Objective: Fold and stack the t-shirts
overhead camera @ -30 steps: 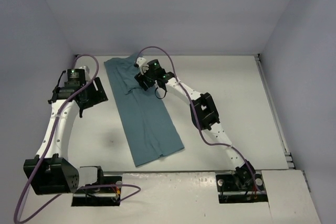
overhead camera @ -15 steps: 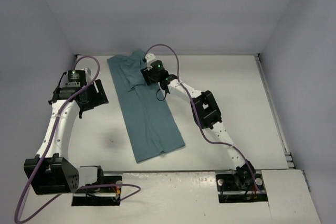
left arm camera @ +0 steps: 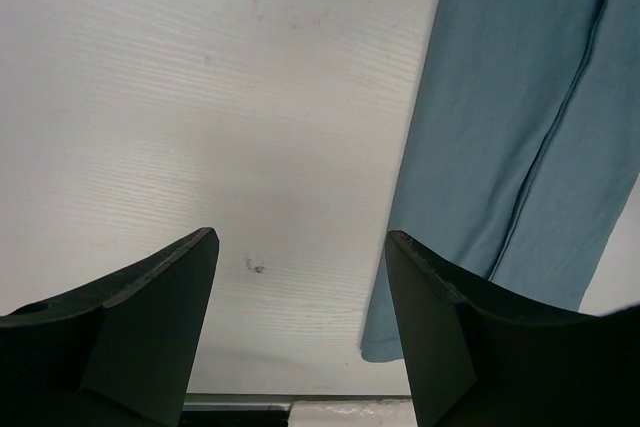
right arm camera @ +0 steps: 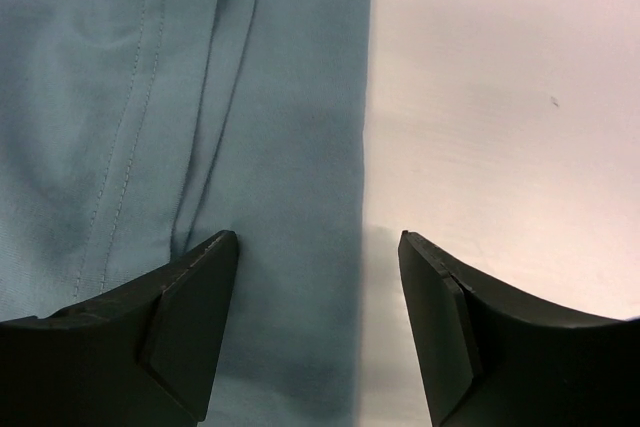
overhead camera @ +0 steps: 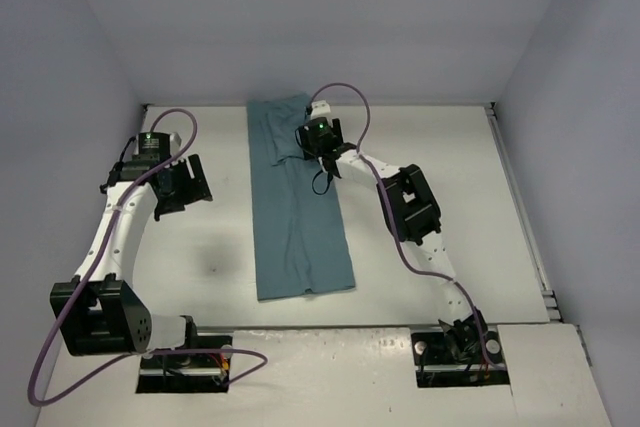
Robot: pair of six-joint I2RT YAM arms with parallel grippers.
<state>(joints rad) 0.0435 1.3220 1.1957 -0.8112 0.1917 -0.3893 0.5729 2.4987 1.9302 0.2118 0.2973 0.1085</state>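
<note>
The t-shirt (overhead camera: 300,237) is one teal cloth folded into a long narrow strip that runs from the table's back edge toward the front. My right gripper (overhead camera: 312,147) is low over the strip's far end. In the right wrist view this gripper (right arm camera: 318,247) stands open and straddles the right edge of the t-shirt (right arm camera: 200,97), one finger over cloth and the other over bare table. My left gripper (overhead camera: 185,185) hovers left of the strip. Seen from the left wrist, it (left arm camera: 300,247) is open over bare table, with the t-shirt (left arm camera: 520,97) to its right.
The white table (overhead camera: 440,147) is closed in by pale walls at the back and both sides. A metal rail (overhead camera: 522,207) runs along its right edge. Purple cables loop off both arms. A small dark smudge (overhead camera: 212,269) marks the table left of the shirt.
The right gripper moved right and toward the back wall. The strip's far end swung right with it, so the shirt now lies straight rather than slanted. The left gripper shifted slightly right.
</note>
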